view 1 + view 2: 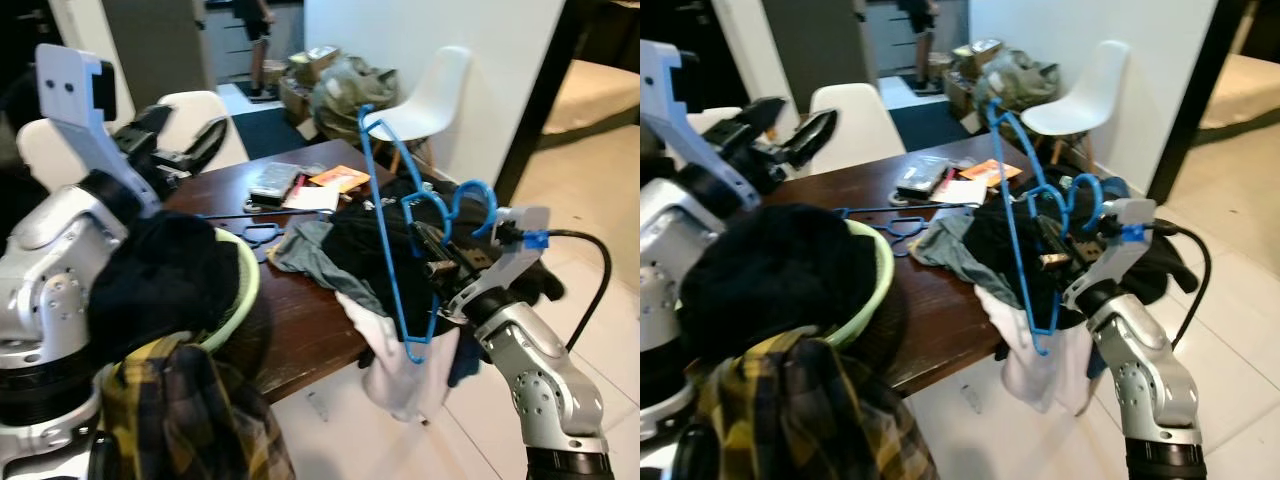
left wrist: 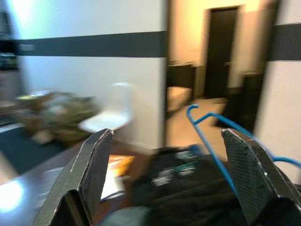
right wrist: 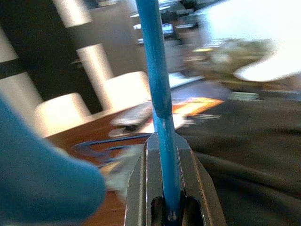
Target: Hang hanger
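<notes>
The dark wooden table (image 1: 300, 310) ends in a front edge facing the robot; beyond that edge, pale tiled floor (image 1: 600, 200) lies open to the right. A white wall and a dark door frame stand behind the table's far right corner.

The right gripper (image 1: 432, 252) is raised over the table's right end, its fingers closed on the blue hanger (image 1: 385, 225). The right wrist view shows a blue bar (image 3: 162, 117) running straight down into the narrow slot between the fingers. The hanger is thin blue plastic, held off the table and tilted, its long bars rising toward the far chair and its low corner hanging near the table edge. A blue hook curl (image 1: 470, 205) sits just beside the gripper.

The left gripper (image 1: 180, 140) is raised at the table's left side, fingers spread apart and holding nothing.

Surrounding items:
- Dark clothes (image 1: 370, 250) heaped on the table beneath the hanger.
- White cloth (image 1: 400, 375) draping over the front edge.
- Second blue hanger (image 1: 262, 235) lying flat on the tabletop.
- Papers (image 1: 320, 185) at the far side.
- Green basket (image 1: 238, 290) with dark garments, close to the camera.
- White chairs (image 1: 430, 95) around the table.
</notes>
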`<state>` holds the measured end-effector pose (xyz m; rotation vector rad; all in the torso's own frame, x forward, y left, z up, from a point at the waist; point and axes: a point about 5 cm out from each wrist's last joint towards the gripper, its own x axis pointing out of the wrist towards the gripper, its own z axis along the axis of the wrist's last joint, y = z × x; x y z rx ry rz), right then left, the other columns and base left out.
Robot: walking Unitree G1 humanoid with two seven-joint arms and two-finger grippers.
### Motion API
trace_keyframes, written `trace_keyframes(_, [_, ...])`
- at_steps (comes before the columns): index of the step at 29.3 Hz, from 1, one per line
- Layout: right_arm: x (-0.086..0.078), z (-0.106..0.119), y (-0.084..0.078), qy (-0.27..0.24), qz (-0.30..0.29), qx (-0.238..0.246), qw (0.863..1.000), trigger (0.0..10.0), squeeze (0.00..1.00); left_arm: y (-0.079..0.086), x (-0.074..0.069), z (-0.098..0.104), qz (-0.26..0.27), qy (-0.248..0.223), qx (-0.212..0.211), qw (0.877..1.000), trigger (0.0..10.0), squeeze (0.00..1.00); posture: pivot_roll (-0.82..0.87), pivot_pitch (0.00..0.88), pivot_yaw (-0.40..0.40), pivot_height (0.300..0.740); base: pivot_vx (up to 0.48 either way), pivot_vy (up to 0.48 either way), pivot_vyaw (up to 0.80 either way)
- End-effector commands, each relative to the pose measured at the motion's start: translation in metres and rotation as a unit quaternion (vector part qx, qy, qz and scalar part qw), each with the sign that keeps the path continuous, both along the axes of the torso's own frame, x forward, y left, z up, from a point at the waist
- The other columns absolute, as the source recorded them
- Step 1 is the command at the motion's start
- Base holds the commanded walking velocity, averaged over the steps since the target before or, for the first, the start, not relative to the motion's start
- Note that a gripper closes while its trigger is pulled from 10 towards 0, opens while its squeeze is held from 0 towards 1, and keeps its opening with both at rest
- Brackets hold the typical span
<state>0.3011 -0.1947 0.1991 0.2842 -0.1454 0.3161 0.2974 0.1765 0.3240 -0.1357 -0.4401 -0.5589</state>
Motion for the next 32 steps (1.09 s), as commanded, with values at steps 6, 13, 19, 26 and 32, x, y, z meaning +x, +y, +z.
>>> trace_keyframes(6, [0.001, 0.000, -0.011, -0.005, -0.037, 0.001, 0.999, 10.0, 0.00, -0.020, 0.022, -0.028, 0.020, 0.032, 0.011, 0.999, 10.0, 0.00, -0.08, 0.000, 0.009, 0.740, 0.000, 0.000, -0.79])
trace_keyframes(13, [-0.001, 0.001, -0.011, -0.007, -0.038, -0.010, 0.999, 10.0, 0.00, -0.021, 0.045, -0.068, 0.088, 0.111, 0.002, 0.990, 10.0, 0.00, -0.10, 0.000, 0.008, 0.740, 0.000, -0.253, 0.00])
trace_keyframes(19, [0.000, 0.002, -0.009, -0.007, -0.034, -0.014, 0.999, 10.0, 0.00, -0.036, 0.057, -0.104, 0.046, 0.194, 0.040, 0.979, 10.0, 0.00, -0.10, 0.000, -0.001, 0.740, 0.042, -0.142, 0.00])
trace_keyframes(26, [-0.001, 0.003, -0.010, -0.010, -0.032, -0.015, 0.999, 10.0, 0.00, -0.059, 0.055, -0.128, -0.016, 0.187, 0.139, 0.972, 10.0, 0.00, -0.11, 0.000, -0.002, 0.740, 0.000, 0.000, 0.00])
trace_keyframes(32, [-0.004, 0.004, -0.012, -0.009, -0.033, -0.019, 0.999, 10.0, 0.00, -0.059, 0.066, -0.131, 0.030, 0.149, 0.207, 0.966, 10.0, 0.00, -0.13, 0.000, -0.004, 0.740, 0.000, 0.000, 0.00])
